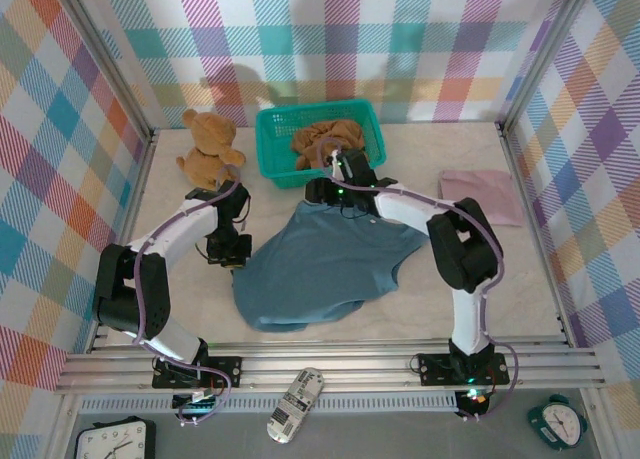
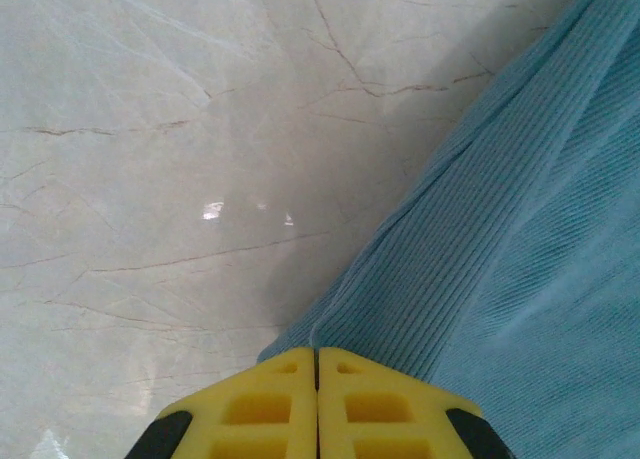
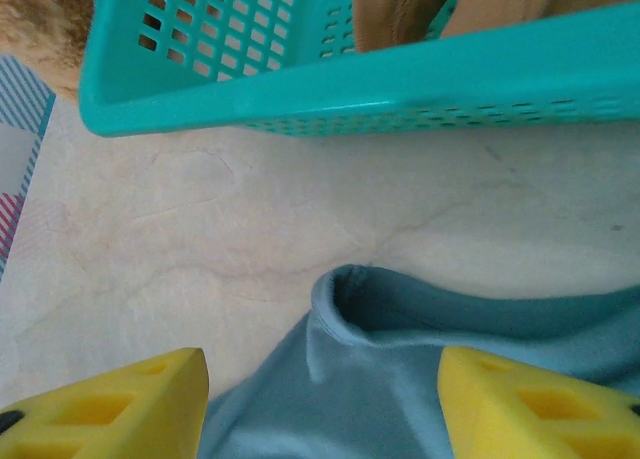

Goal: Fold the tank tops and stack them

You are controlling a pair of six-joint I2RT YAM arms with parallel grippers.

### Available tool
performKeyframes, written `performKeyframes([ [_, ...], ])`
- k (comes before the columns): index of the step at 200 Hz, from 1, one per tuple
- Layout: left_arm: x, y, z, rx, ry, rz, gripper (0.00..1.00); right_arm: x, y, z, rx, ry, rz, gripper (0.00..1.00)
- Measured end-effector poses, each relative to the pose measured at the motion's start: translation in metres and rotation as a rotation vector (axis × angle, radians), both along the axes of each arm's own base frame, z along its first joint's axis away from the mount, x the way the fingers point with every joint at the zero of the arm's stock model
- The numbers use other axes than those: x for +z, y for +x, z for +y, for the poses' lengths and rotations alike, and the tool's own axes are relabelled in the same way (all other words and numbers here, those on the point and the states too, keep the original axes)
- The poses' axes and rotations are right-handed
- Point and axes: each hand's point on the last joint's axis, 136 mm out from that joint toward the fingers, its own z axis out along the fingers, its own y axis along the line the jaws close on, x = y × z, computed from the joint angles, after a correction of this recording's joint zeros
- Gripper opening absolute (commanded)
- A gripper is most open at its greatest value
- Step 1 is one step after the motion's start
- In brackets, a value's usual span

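The slate blue tank top (image 1: 320, 264) seems mid-spreading: left pincer (image 2: 318, 355) clamps its left edge, while right pincer (image 3: 320, 371), gaping wide, should grip the far edge.

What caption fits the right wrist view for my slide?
Open right claw over the slate blue tank top, teal basket beyond.

Ochre top (image 1: 325, 137) half hidden in basket (image 1: 316, 107), blue top (image 1: 320, 264) upper edge under right arm (image 1: 405, 207), clock (image 1: 112, 441) cut by bottom edge

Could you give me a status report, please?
Left end effector shut on edge of slate blue tank top. Right end effector open over its far end. Top unfolded. Teal basket close ahead.
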Motion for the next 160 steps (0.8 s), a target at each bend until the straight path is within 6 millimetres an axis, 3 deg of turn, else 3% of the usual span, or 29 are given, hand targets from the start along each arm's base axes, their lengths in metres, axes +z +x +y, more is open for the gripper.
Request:
performKeyframes([
  [32, 0.000, 0.001, 0.004, 0.032, -0.003, 0.000, 0.06, 0.015, -0.040, -0.042, -0.014, -0.079, 0.032, 0.62],
  [53, 0.000, 0.001, 0.002, 0.051, -0.020, 0.004, 0.06, 0.014, -0.089, -0.072, -0.046, -0.134, 0.113, 0.60],
  [77, 0.001, 0.001, -0.002, 0.065, -0.045, 0.010, 0.06, -0.008, -0.154, -0.097, -0.062, -0.227, 0.242, 0.58],
  [102, 0.007, 0.010, -0.009, 0.073, -0.074, 0.001, 0.06, -0.037, -0.202, -0.122, -0.071, -0.346, 0.366, 0.59],
  [124, 0.010, 0.017, -0.013, 0.079, -0.093, -0.008, 0.06, -0.056, -0.212, -0.142, -0.108, -0.430, 0.419, 0.56],
  [160, 0.008, 0.020, -0.012, 0.108, -0.090, 0.008, 0.06, -0.089, -0.203, -0.152, -0.144, -0.505, 0.475, 0.48],
])
